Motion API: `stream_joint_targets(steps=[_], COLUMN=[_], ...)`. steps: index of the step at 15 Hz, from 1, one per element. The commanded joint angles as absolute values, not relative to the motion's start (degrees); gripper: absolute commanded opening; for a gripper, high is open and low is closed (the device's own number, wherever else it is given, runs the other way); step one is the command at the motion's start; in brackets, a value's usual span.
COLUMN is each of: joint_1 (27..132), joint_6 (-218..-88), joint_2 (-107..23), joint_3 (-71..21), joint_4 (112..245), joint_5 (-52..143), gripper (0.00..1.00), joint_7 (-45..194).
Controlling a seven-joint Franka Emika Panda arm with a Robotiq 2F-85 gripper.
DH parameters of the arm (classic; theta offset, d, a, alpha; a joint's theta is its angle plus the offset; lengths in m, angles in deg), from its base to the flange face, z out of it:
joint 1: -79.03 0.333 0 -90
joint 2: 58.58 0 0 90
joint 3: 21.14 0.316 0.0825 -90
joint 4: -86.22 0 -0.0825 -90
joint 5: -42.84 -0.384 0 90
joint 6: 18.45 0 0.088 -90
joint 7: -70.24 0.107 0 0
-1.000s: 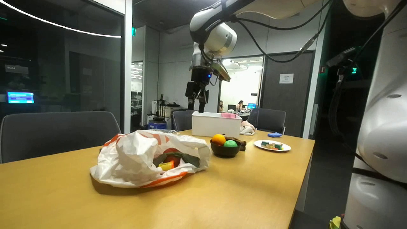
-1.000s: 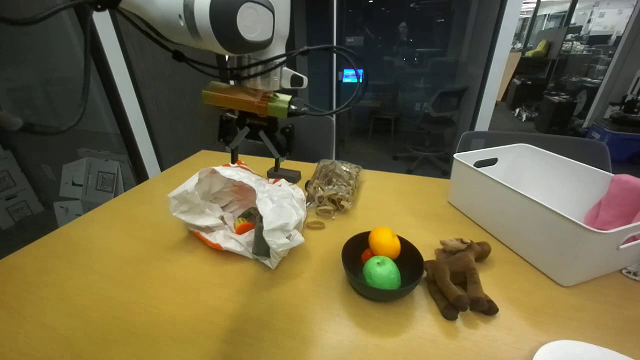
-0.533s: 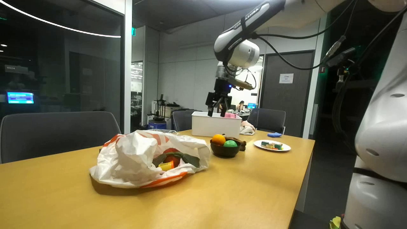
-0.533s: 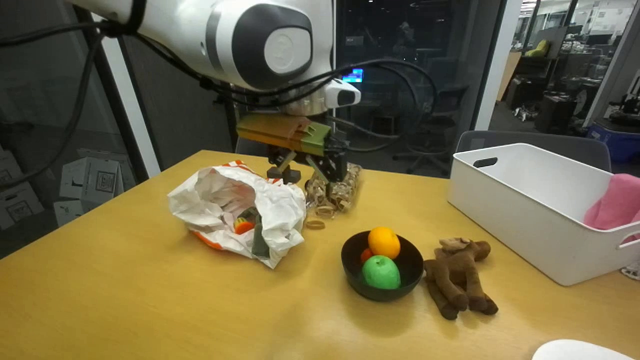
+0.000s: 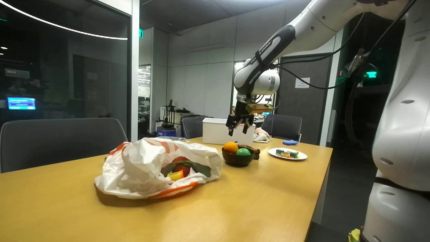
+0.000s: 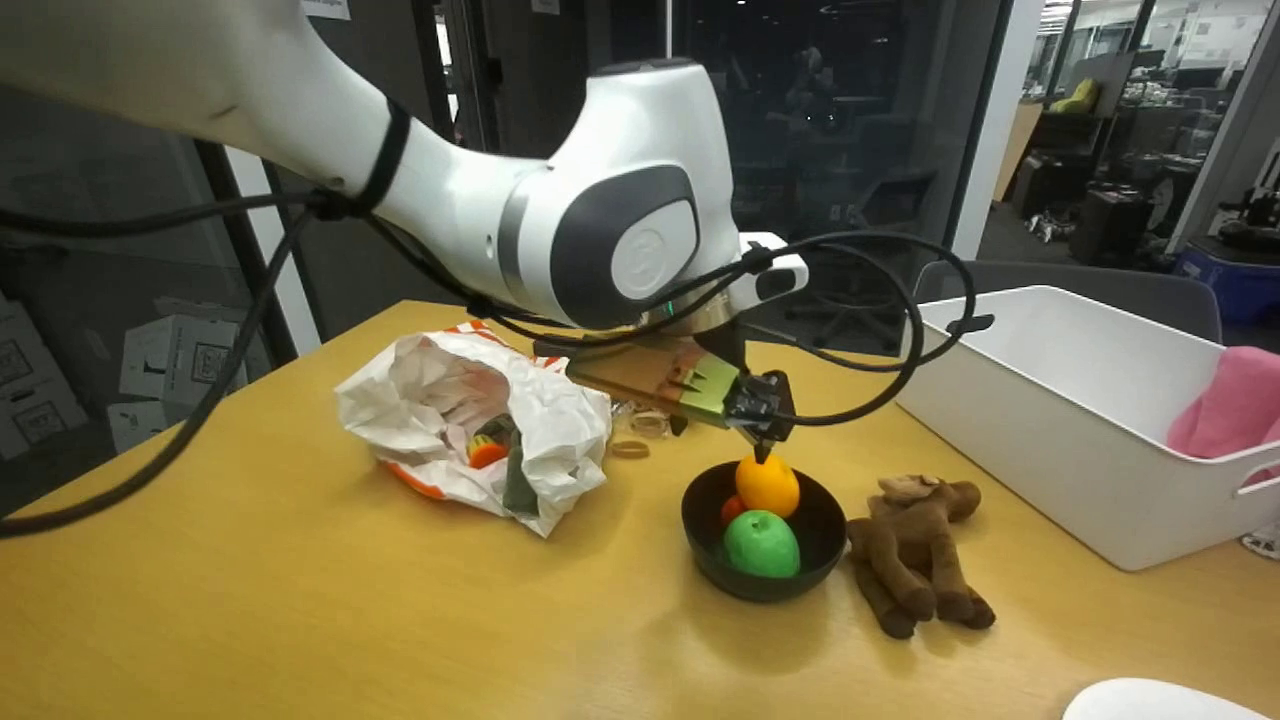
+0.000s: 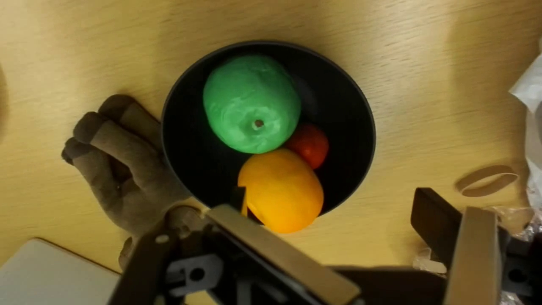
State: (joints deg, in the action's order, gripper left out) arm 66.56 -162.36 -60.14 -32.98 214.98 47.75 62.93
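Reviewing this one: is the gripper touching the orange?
Apart. An exterior view shows it: the gripper hangs above the orange, with the white bin visible in the gap between them.

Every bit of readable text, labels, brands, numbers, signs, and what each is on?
"EMIKA": robot arm.
"24": end of the wall sign on the dark glass; its first characters are too blurred.
Too small or blurred to read: paper on the door, blue screen, lit green sign, carton labels.
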Motion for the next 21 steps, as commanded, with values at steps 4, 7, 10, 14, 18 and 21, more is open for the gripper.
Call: stream_joint_targets(steps=[4,7,10,14,18,21], joint_1=[66.53,66.43,66.23,66.00,65.62,65.89], joint_6=[-168.14,-170.09,-171.16,-172.03,-171.25,-171.41], joint_2=[-50.65,-47.71,-44.92,-41.64,-39.66,-40.11], joint_3=[-34.25,-34.95,-34.21,-32.89,-32.02,-31.99], joint_4=[209.37,207.20,205.28,203.14,201.91,202.36], joint_5=[57.35,58.15,55.17,52.13,49.74,49.17], gripper=[1.00,1.00,1.00,1.00,0.71,0.54], joint_7=[69.13,68.58,66.59,65.45,64.49,64.23])
